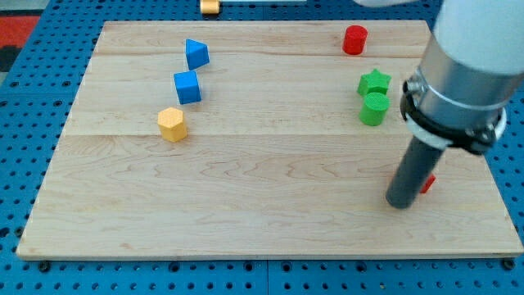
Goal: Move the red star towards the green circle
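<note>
The green circle [373, 109] stands at the view's right, just below a green star [375, 82]. Only a small red edge of the red star [427, 183] shows at the lower right, mostly hidden behind the rod. My tip [399, 202] rests on the board right beside that red piece, on its left, and looks to be touching it. The tip is well below the green circle.
A red cylinder [354, 39] stands near the top right. A blue triangle-like block [196, 53], a blue cube [187, 87] and a yellow hexagon [172, 124] sit at the left. A yellow block [211, 6] lies off the wooden board [246, 188], at the top.
</note>
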Controlling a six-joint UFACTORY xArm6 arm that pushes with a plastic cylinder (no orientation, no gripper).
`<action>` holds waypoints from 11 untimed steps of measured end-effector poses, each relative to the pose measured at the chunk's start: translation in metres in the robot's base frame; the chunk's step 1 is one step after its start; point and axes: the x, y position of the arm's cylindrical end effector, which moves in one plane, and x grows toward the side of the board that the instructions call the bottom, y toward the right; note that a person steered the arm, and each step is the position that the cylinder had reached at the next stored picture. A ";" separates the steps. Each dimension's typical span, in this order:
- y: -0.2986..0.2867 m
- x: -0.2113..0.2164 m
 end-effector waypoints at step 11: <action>0.046 -0.104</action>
